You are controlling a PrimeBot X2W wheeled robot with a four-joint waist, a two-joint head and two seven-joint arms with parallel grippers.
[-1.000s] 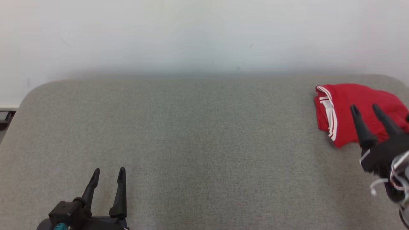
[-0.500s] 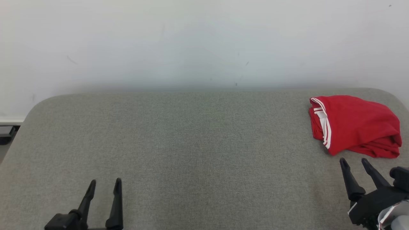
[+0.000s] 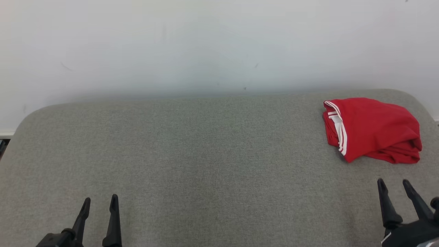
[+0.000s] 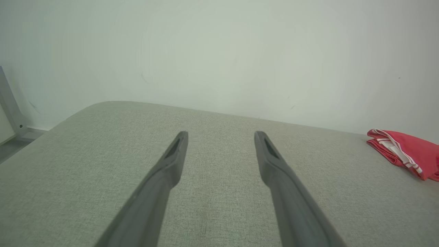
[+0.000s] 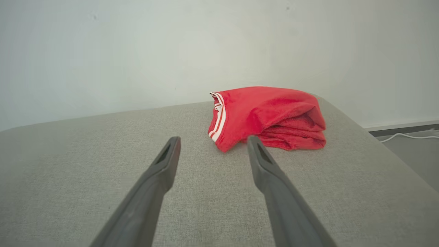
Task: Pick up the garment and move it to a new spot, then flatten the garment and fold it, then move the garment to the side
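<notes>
No writing, brand, number or sign can be read in any view; the red garment (image 3: 372, 128) seems to bear none, though folds hide part.

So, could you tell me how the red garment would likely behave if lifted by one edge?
The red garment looks soft and floppy: it lies in rumpled folds, so it would probably unfold and hang. It seems light, being thin cloth. On the grey fabric surface it would likely drag and bunch rather than slide.
</notes>
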